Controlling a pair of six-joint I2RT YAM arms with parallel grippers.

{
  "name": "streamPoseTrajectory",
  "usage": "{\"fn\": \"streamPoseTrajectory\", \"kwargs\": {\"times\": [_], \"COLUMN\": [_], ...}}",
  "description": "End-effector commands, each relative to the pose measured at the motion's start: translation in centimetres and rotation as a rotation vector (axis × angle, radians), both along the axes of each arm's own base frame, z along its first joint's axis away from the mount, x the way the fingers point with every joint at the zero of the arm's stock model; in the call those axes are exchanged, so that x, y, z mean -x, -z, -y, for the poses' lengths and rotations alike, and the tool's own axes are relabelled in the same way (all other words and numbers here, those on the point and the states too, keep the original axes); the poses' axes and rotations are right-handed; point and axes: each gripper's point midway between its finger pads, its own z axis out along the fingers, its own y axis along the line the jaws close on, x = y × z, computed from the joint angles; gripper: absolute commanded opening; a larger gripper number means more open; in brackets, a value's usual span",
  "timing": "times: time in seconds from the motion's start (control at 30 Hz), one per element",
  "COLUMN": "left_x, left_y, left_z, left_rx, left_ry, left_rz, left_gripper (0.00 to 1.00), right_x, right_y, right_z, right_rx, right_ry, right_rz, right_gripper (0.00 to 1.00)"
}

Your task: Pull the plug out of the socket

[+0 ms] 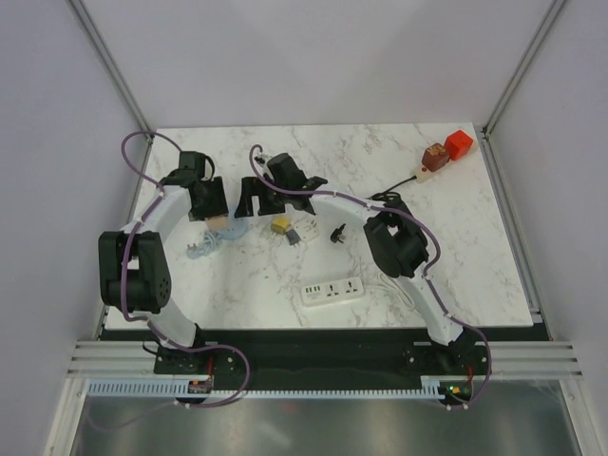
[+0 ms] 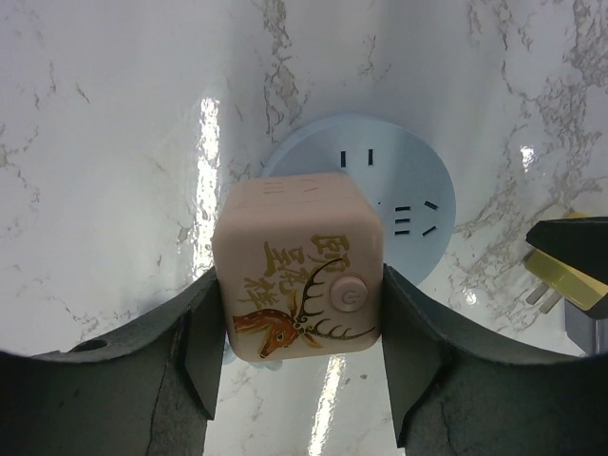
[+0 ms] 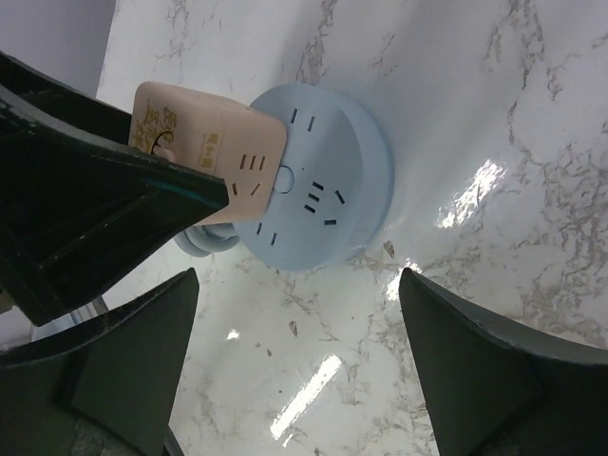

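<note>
My left claw: jaws closed against both side faces of pink cube plug, gripping it. Cube sits plugged into round blue socket. In wrist view, socket disc shows past cube toward 1 o'clock. Yellow plug at 3 o'clock edge, apart from socket. My right claw: jaws spread wide, nothing held, socket just beyond at 12 o'clock. Top view: I read both claws toward 10 o'clock of marble table. White power strip at 6 o'clock, red block in 1 o'clock corner.

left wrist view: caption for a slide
left end effector grips the pink deer-print cube plug seated on a round pale-blue socket
</note>
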Motion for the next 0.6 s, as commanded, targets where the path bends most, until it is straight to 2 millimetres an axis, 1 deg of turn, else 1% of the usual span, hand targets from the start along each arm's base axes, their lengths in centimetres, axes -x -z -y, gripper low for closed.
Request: {"fn": "streamPoseTrajectory", "kwargs": {"times": [0.0,0.03,0.07,0.1,0.27,0.43,0.57], "left_x": [-0.8,-0.8,-0.7,-0.7,-0.6,-0.7,-0.6], "left_y": [-0.1,-0.4,-0.5,-0.6,-1.4,-2.2,-2.9], "left_z": [0.0,0.0,0.0,0.0,0.0,0.6,0.9], "left_rx": [0.005,0.006,0.006,0.005,0.01,0.04,0.058], "left_ry": [0.028,0.027,0.027,0.026,0.022,0.038,0.039], "left_rz": [0.034,0.041,0.043,0.047,0.072,0.096,0.117], "left_gripper": [0.15,0.12,0.05,0.02,0.02,0.02,0.02], "right_x": [-0.7,-0.7,-0.7,-0.7,-0.8,-0.9,-1.0], "right_y": [-1.5,-1.0,-0.9,-0.7,0.3,1.3,1.6], "right_z": [-1.3,-1.1,-1.1,-1.1,-0.8,-0.5,-0.4], "right_rx": [-0.063,-0.058,-0.059,-0.059,-0.065,-0.086,-0.092], "right_ry": [-0.002,0.004,0.006,0.007,0.027,0.04,0.046], "right_rz": [0.004,-0.007,-0.013,-0.019,-0.064,-0.11,-0.125], "right_gripper": [0.95,0.96,0.96,0.96,0.96,0.92,0.9]}}
